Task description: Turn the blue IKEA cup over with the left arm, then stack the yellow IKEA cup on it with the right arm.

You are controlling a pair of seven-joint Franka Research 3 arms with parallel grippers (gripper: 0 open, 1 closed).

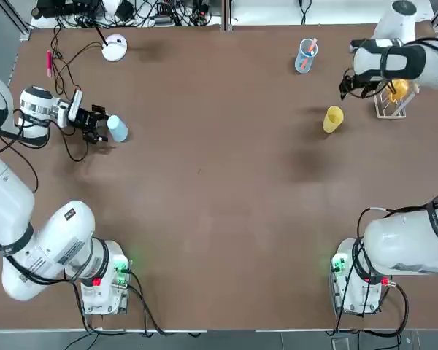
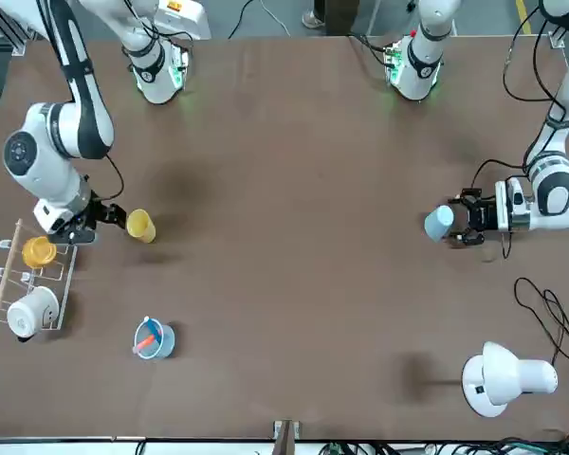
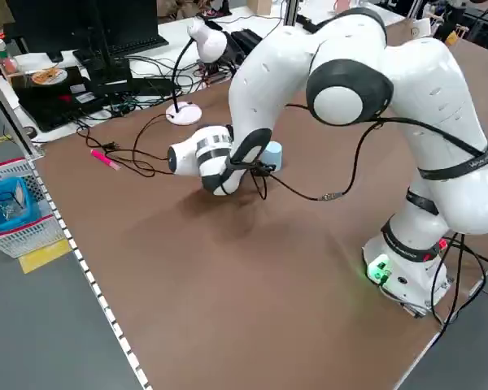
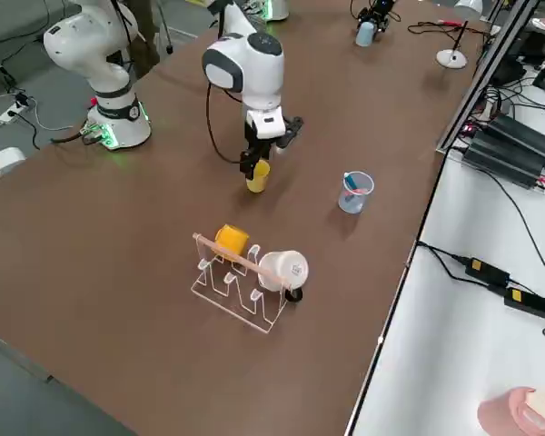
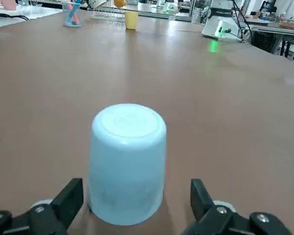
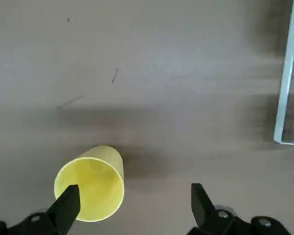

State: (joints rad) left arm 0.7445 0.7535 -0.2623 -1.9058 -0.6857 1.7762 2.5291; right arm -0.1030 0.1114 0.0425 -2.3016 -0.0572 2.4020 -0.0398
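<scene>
We judge the first half of the task done: the blue cup point(image 5: 128, 161) stands upside down on the table point(image 1: 219, 219), flat base up and rim on the surface, near the table's left side. Our left gripper point(image 1: 95, 125) lies low and level just beside the blue cup, fingers apart on either side of it and, as far as the left wrist view shows, not touching it. So the cup looks released, and the left arm only has to pull clear.

The second half is left. The yellow cup point(image 1: 333, 119) stands upright, mouth up, toward the far right of the table, well apart from the blue cup. Our right gripper point(image 6: 130, 205) hangs above it with fingers spread and nothing between them. In the right wrist view the cup sits off to one side, under one finger point(image 6: 67, 203) rather than centred in the gap, so we think the gripper needs to shift sideways before closing on it.

For room, the wide middle of the table between the two cups is bare, which gives the yellow cup an open path across. On the right, the clear rack point(image 1: 393, 102) with its mugs stands near the yellow cup, and the clear tumbler point(image 1: 305, 55) is farther back. On the left, loose cables point(image 1: 66, 146) and a white lamp base point(image 1: 114, 47) lie near the left gripper, close to the table's edge.
</scene>
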